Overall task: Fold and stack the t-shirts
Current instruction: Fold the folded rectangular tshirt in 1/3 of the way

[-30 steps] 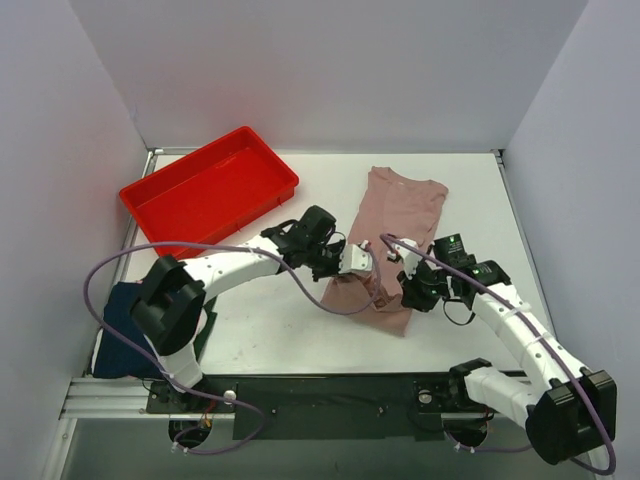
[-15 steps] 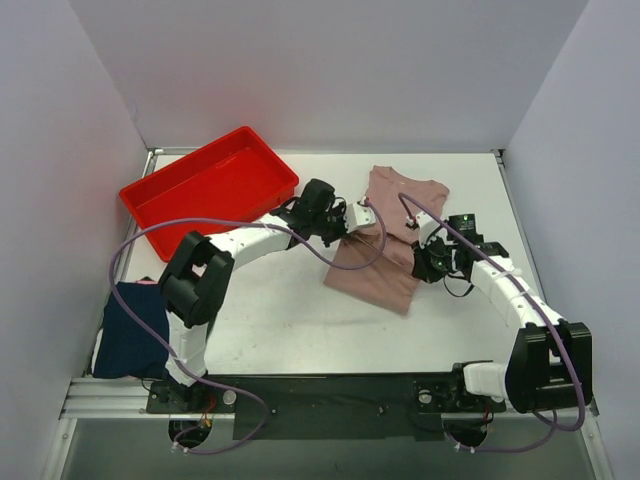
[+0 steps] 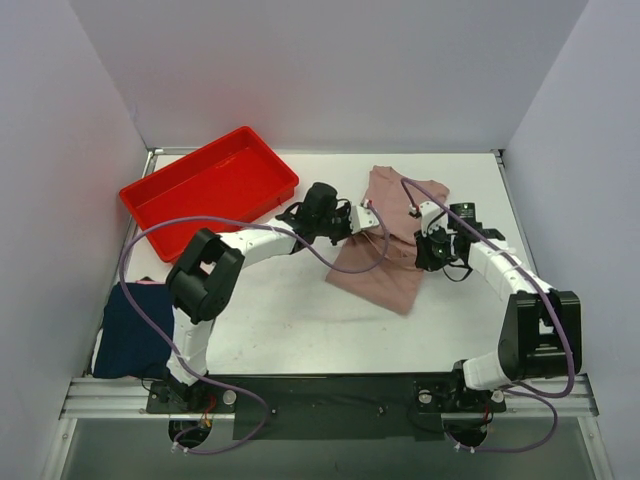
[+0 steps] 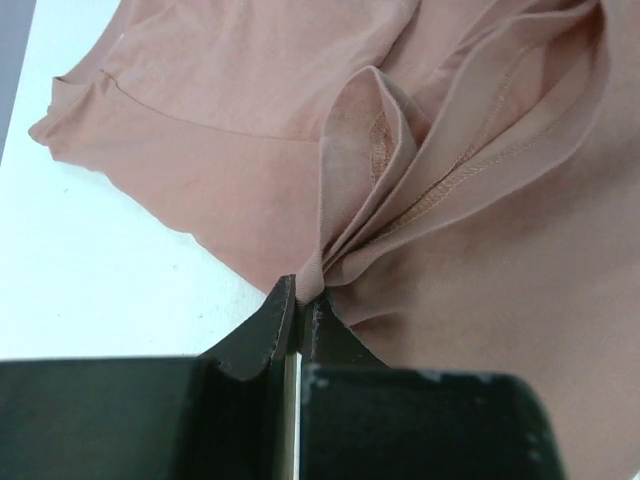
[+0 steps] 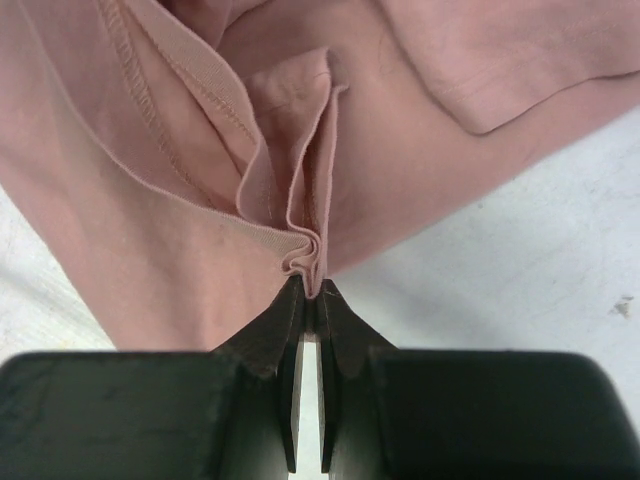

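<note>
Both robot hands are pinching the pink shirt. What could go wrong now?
1. The left end effector and right end effector each pinch only a small bunch of the pink shirt, so it might slip out.
2. The cloth is pleated there, so the fold may come out wrinkled.
3. A purple cable hangs over the shirt and could drag it.

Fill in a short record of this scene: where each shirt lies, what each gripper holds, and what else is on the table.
pink t-shirt: middle of the table, partly folded
left gripper: shut on a bunched edge of the pink t-shirt
right gripper: shut on a bunched edge at the opposite side
navy t-shirt: folded, near-left table edge
red tray: far left, apart from both shirts
</note>
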Robot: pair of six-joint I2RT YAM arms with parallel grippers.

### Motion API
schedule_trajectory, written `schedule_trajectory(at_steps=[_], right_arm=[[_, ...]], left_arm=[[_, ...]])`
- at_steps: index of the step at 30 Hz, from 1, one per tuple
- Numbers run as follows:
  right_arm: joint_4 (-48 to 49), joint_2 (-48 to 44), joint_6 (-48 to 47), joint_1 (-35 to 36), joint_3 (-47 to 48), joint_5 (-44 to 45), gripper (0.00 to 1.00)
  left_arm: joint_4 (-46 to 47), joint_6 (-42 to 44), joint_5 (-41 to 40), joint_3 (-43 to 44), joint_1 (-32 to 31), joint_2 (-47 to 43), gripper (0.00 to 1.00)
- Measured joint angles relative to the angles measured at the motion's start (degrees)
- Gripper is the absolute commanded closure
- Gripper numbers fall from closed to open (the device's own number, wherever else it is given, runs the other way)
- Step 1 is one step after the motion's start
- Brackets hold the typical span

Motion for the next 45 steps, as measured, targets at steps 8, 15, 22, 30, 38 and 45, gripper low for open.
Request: schedule_trajectory(at_steps=[8, 15, 22, 30, 38, 45], right_arm=[[1.27, 3.96, 1.18, -1.36, 2.49, 1.22, 1.0], [1.7, 7.37, 2.71, -1.53, 3.78, 1.25, 0.84], [0.83, 8.33, 8.35, -2.23, 7.76, 6.29, 0.67], [-2.01, 2.6, 20.83, -2.51, 11.45, 4.52, 0.96], [-1.31, 11.15, 32.92, -2.49, 8.52, -3.8, 1.0], [-4.63, 24.9, 36.33, -2.51, 14.8, -1.55, 1.0]], left_arm=[[1.05, 3.43, -0.07, -1.75, 0.0, 1.18, 1.0], [1.97, 5.33, -0.81, -2.01, 0.0, 1.97, 0.32], [3.58, 5.03, -4.59, -1.49, 0.39, 2.12, 0.25], [-6.69, 1.33, -7.65, 9.16, 1.36, 1.77, 0.58], [-26.6, 6.23, 7.65, 8.55, 1.03, 0.39, 0.62], [-25.16, 11.04, 5.46, -3.48, -1.7, -0.22, 0.62]])
